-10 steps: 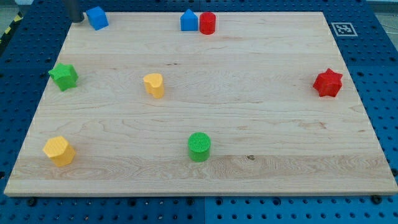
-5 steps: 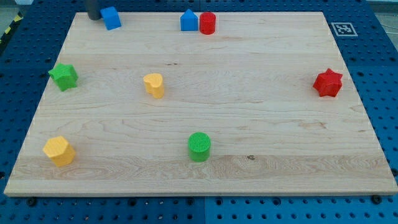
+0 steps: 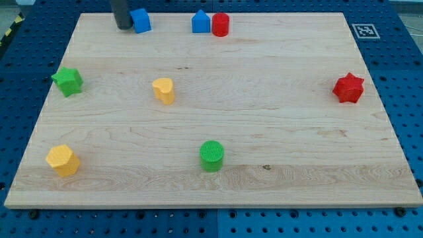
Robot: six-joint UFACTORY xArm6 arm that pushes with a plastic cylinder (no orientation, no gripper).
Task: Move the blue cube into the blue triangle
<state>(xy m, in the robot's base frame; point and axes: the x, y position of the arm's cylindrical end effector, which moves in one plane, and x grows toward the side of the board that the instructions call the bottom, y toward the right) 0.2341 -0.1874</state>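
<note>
The rod's tip — no claw, just a bare end — presses the blue cube from the view's left; a straight, level push toward the blue triangle should avoid glancing off.

Bright even light, soft short shadows, sharp focus, no glare.
</note>
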